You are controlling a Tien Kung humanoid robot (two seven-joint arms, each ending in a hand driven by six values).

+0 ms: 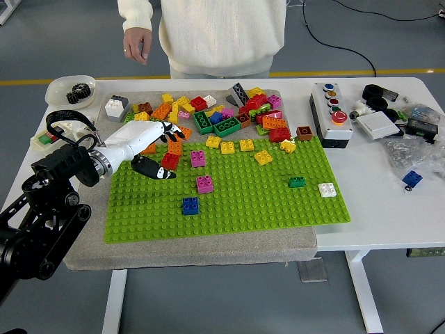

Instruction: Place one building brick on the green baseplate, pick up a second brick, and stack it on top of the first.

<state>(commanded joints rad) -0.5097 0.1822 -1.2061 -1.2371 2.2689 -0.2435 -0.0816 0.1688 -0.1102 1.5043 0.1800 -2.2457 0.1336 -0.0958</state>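
The green baseplate (243, 191) lies on a grey mat. A blue brick (190, 205) stands alone on its lower left part. Two magenta bricks (204, 184) (198, 158), several yellow ones, a small green one (297, 181) and a white one (327, 189) also sit on the plate. My left hand (158, 149) hovers at the plate's upper left corner, open and holding nothing, right by a red brick (170, 161). A heap of loose bricks (208, 115) lies behind the plate. The right arm is out of view.
A person in a white sweater (215, 35) stands at the far side, one hand (137, 44) hanging free. A button box (332, 113) and assorted parts sit right of the plate. A bowl of gears (71, 91) is at the back left. A lone blue brick (412, 179) lies far right.
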